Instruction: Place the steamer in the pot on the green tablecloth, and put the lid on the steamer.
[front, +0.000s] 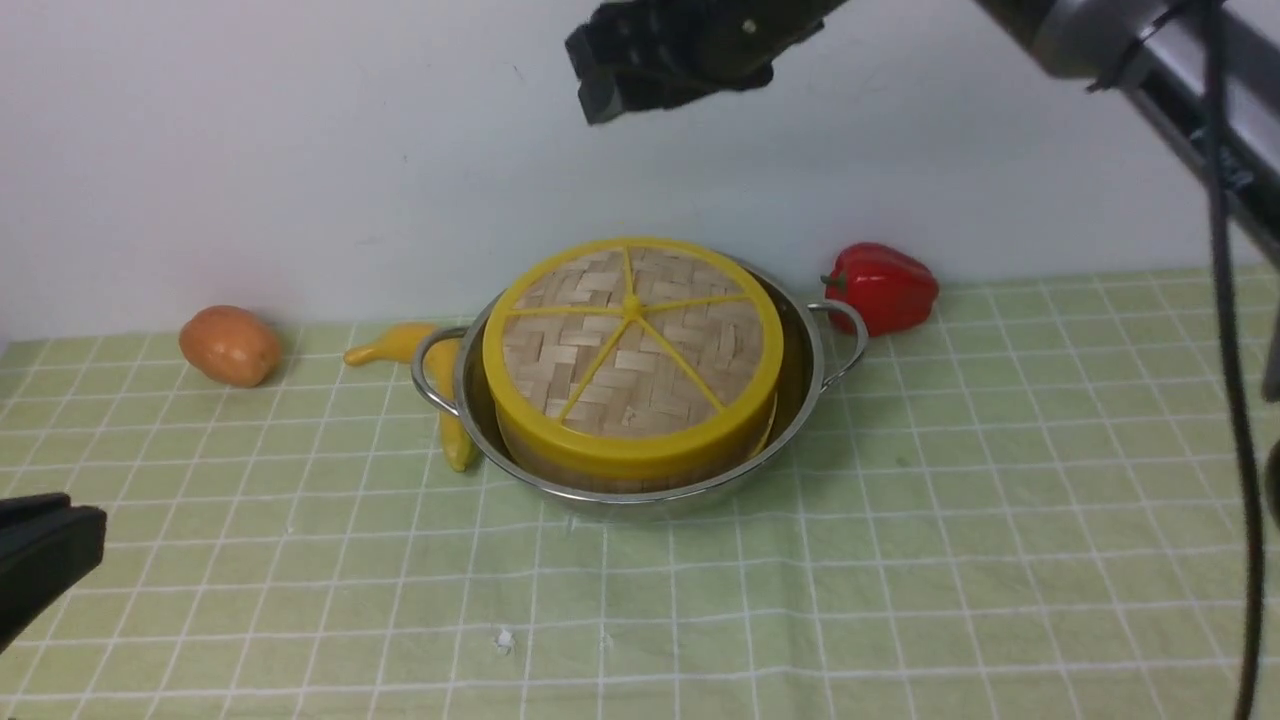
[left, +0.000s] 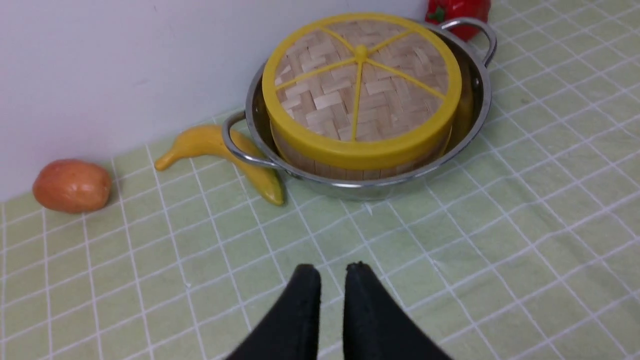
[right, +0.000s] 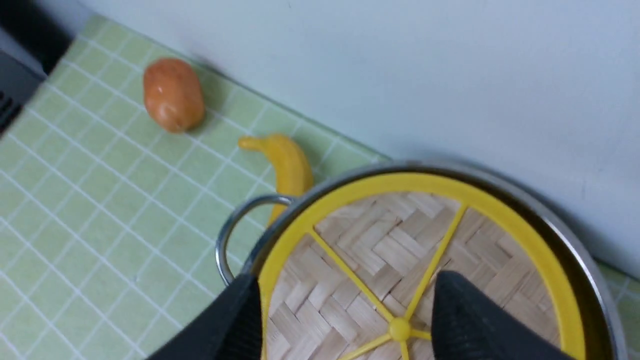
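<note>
The right gripper (right: 345, 320) hangs with its two black jaws spread wide and holding nothing, and directly beneath the gap between them lies the flat round lid of woven bamboo strips with a thick yellow rim and five yellow spokes (right: 400, 260), its hub just under the jaws. In the front view that gripper (front: 640, 75) is well above the lid (front: 632, 350), apart from it. The lid sits level on the round bamboo steamer basket (front: 640, 470), of which only a band of pale slatted wall shows below the yellow rim; the contents are hidden. The steamer stands inside the wide, shallow, shiny stainless-steel pot with two small loop handles (front: 800, 330), and the pot rests on the pale green tablecloth gridded with thin white lines (front: 900, 560). Out past the pot's handle lies a yellow banana (right: 290, 165), partly tucked under that handle, and farther out an orange-brown oval fruit (right: 172, 95) near the white wall (right: 450, 65). On the pot's other side a red bell pepper (front: 882, 285) lies just beside the second handle. The left gripper (left: 327, 272) has its black jaws almost together with only a narrow slit between, clasping nothing, high over bare cloth, with the pot (left: 300, 175) well ahead of its tips.
</note>
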